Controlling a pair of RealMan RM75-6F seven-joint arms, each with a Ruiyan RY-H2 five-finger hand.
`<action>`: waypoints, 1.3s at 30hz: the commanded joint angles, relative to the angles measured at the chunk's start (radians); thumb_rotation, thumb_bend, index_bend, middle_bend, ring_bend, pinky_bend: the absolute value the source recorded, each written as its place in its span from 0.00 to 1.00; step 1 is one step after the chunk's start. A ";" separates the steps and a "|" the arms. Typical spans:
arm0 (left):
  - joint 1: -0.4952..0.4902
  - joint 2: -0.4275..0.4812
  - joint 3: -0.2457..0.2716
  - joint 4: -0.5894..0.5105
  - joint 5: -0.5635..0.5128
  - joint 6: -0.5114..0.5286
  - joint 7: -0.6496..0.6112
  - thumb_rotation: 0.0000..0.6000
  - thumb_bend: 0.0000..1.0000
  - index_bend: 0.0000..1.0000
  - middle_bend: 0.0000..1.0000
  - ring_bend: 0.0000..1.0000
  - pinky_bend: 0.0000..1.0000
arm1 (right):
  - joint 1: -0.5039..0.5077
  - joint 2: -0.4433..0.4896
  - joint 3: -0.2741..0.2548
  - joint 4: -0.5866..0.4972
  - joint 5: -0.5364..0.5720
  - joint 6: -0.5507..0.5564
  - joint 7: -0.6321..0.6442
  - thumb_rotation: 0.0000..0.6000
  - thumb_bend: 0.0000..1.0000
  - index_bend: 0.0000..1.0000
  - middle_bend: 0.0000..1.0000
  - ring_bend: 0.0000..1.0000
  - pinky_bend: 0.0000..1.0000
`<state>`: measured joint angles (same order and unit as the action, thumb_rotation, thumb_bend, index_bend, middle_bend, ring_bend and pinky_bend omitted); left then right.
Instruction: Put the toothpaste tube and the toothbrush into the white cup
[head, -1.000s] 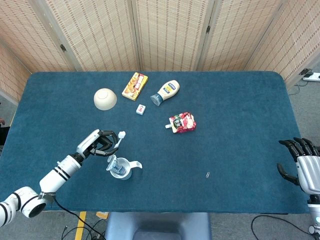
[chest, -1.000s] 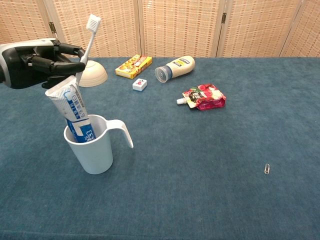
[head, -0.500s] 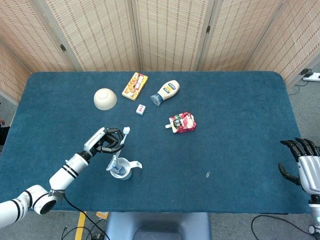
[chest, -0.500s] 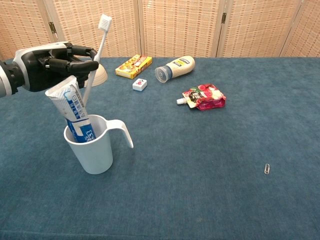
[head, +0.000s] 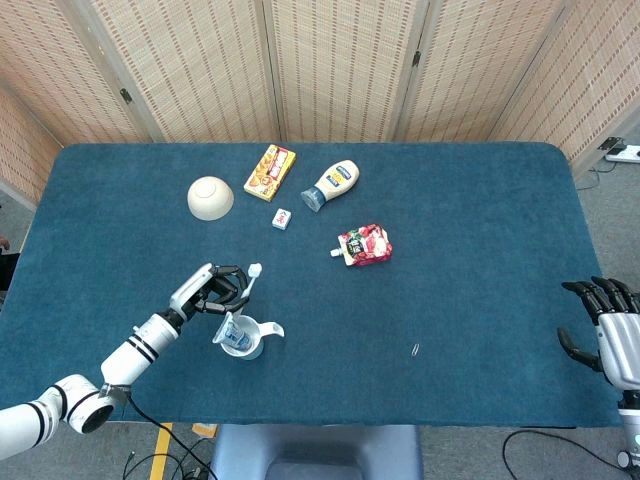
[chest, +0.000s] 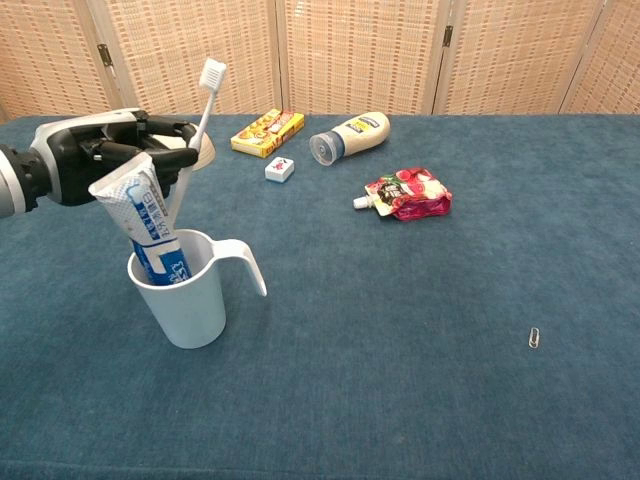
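matt cloth table (chest: 420, 330), seemingly smooth plastic cup (chest: 195, 310)

Two cameras on one table (head: 480, 300): one high overhead, one low at the near edge.

The head view looks steeply down from above the near side, far enough back to take in the whole table up to the folding screen (head: 340, 70) behind it. The chest view sits low and close, just behind the white cup (chest: 190, 290), facing slantwise down across the table toward that screen. Both share the cup, the bowl (head: 210, 197) beyond it, and the mayonnaise bottle (chest: 350, 135) and red pouch (chest: 408, 194) farther right of it.
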<state>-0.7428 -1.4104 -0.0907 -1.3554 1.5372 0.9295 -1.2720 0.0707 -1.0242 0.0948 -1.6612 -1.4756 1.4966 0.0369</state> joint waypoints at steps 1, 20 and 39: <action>-0.001 0.001 0.013 0.002 0.014 0.005 -0.010 1.00 0.43 0.59 1.00 0.89 0.96 | -0.001 -0.002 0.001 0.003 -0.002 0.005 0.004 1.00 0.26 0.25 0.27 0.14 0.14; -0.020 0.017 0.069 0.038 0.085 0.059 -0.082 1.00 0.42 0.39 0.99 0.86 0.91 | -0.004 -0.007 0.001 0.012 -0.014 0.015 0.017 1.00 0.26 0.25 0.28 0.14 0.14; 0.010 0.044 0.026 0.075 -0.078 0.016 0.077 1.00 0.42 0.33 0.96 0.84 0.91 | -0.003 -0.008 0.002 0.015 -0.022 0.020 0.024 1.00 0.26 0.25 0.28 0.14 0.14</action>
<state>-0.7440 -1.3728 -0.0566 -1.2891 1.4832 0.9518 -1.2240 0.0680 -1.0318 0.0966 -1.6467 -1.4980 1.5170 0.0610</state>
